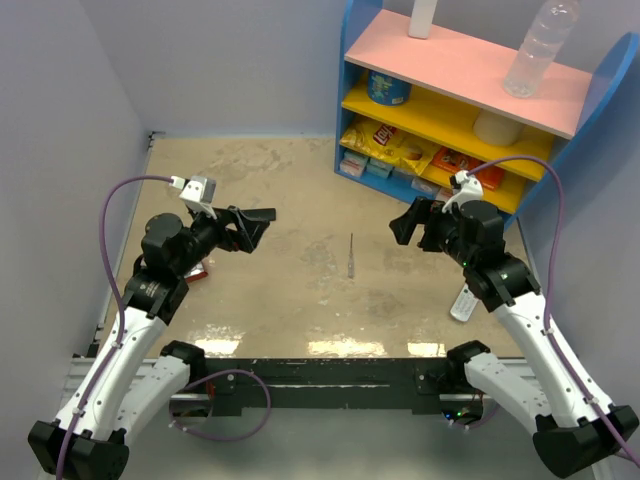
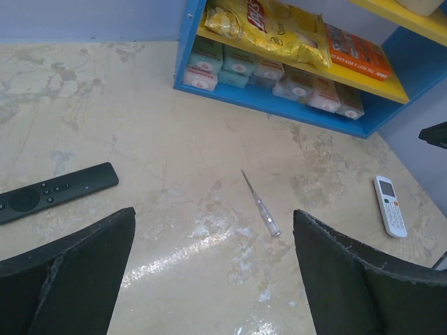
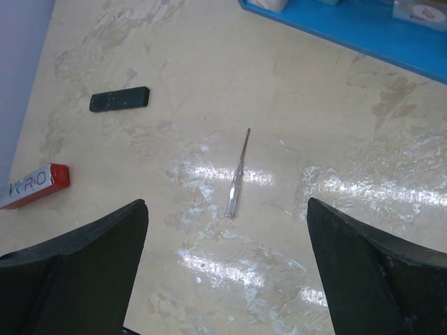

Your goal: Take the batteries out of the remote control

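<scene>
- The left gripper [image 1: 258,228] is hovering above the left side of a beige, marbled table [image 1: 280,180], its two black fingers spread wide apart and gripping nothing.
- The right gripper [image 1: 400,222] is hovering above the right side, facing the left one, its fingers also spread wide and holding nothing.
- A slim black rectangular remote control [image 2: 59,190] is lying flat, buttons up, on the left part of the table, well apart from both grippers.
- A small white remote control [image 2: 390,206] with a screen is lying face up on the right, partly under the right arm in the overhead view.
- The batteries are not showing in any view; I cannot tell which remote is holding them.
- A thin screwdriver with a clear handle [image 1: 352,255] is lying on the table between the two grippers, touching neither.
- A small red and white box [image 3: 35,187] is lying near the left arm.
- A blue shelf unit [image 1: 352,60] with yellow and pink boards is standing at the far right corner, carrying a yellow crisp bag [image 2: 265,28], small packets and a clear plastic bottle [image 1: 538,45].
</scene>
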`<state>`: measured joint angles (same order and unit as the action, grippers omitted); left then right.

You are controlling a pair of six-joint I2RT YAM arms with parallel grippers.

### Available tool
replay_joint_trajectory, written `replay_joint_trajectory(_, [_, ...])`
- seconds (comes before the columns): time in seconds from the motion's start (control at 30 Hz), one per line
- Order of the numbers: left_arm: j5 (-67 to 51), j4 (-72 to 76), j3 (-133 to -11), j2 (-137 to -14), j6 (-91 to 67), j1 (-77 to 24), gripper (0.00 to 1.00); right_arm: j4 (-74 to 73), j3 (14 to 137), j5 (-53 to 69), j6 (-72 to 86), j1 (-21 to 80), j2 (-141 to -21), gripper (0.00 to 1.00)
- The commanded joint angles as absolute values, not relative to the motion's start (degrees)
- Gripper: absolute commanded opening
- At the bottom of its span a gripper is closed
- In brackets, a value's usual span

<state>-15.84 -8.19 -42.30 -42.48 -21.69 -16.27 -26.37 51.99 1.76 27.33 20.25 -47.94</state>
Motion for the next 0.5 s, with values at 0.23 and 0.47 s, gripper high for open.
replay_joint_trajectory(0.23, [-16.96, -6.07, -42.01, -41.75, -21.27, -16.44, 0.98, -28.56, 56.16, -3.69, 30.5, 20.3, -46.05, 0.98])
replay_joint_trajectory(0.47, [-17.4, -5.98, -41.92, -41.75, -21.45, -16.44, 0.98, -36.27, 58.01, -15.16, 35.84, 20.3, -47.63, 0.98])
